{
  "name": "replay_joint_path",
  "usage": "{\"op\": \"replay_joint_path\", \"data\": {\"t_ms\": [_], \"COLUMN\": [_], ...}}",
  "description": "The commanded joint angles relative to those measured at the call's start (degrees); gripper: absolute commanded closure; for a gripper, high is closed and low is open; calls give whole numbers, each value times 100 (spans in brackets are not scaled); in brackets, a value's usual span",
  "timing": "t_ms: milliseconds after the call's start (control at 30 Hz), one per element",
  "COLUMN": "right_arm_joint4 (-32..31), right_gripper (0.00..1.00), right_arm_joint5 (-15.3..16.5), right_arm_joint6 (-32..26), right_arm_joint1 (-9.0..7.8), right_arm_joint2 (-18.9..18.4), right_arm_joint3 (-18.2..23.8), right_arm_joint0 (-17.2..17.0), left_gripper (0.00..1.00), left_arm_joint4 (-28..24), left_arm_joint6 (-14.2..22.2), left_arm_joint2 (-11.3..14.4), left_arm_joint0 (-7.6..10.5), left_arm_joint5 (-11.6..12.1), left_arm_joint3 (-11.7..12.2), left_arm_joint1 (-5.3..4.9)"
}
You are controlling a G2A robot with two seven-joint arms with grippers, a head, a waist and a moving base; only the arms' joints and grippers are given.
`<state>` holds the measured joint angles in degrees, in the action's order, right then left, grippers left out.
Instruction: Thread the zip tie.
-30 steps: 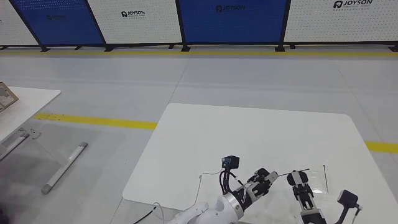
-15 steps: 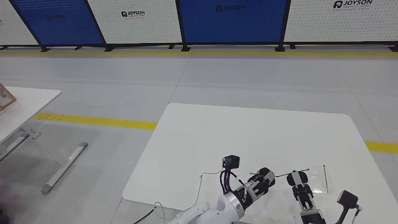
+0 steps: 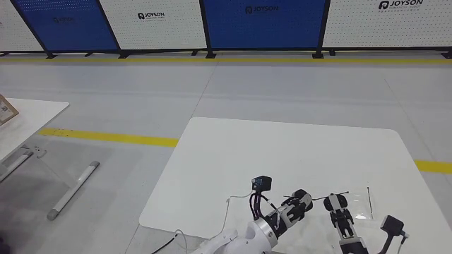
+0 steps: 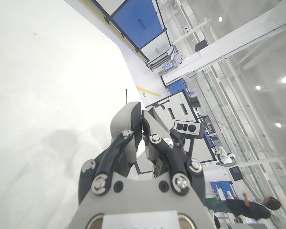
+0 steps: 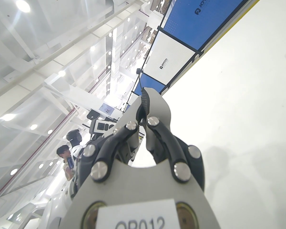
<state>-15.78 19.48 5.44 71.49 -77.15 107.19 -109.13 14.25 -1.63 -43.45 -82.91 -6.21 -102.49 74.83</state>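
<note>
A thin black zip tie (image 3: 325, 198) runs across the gap between my two grippers near the table's front edge. My left gripper (image 3: 304, 198) is shut on one end. In the left wrist view its fingers press together (image 4: 141, 110), and a thin black strand (image 4: 126, 95) rises beside the tips. Just to the right, my right gripper (image 3: 337, 200) faces away from the front edge. It is shut on the tie (image 5: 145, 91), and the tie's small square head (image 5: 138, 71) sticks out past the fingertips.
The white table (image 3: 282, 148) stretches bare toward its far edge. Another black zip tie (image 3: 368, 199) lies on a clear plastic sheet (image 3: 359, 213) just right of the right gripper. Both arms hang close to the front edge.
The left gripper's fingers have drawn together. The right arm has slid slightly left and back toward the front edge.
</note>
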Motion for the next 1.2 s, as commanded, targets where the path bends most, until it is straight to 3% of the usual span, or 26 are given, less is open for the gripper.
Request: {"op": "replay_joint_path", "data": {"t_ms": [0, 733, 900, 1067, 1167], "right_arm_joint4": [-1, 233, 243, 199, 180], "right_gripper": [100, 100, 80, 76, 81], "right_arm_joint5": [0, 0, 0, 0, 0], "right_arm_joint6": [-7, -252, -252, -235, -204], "right_arm_joint1": [-2, -16, -14, -11, -7], "right_arm_joint2": [4, -21, -26, -18, -18], "right_arm_joint3": [-5, -51, -50, -50, -49], "right_arm_joint0": [6, 56, 54, 49, 44], "left_gripper": [100, 100, 100, 100, 100], "left_arm_joint4": [8, 95, 96, 103, 91], "left_arm_joint6": [5, 19, 34, 29, 38], "left_arm_joint2": [-2, -10, -18, -29, -32], "left_arm_joint0": [-6, -14, -17, -25, -22], "left_arm_joint5": [14, 1, 6, -16, -35], "left_arm_joint3": [0, 26, 33, 32, 32], "left_arm_joint1": [2, 33, 39, 45, 51]}}
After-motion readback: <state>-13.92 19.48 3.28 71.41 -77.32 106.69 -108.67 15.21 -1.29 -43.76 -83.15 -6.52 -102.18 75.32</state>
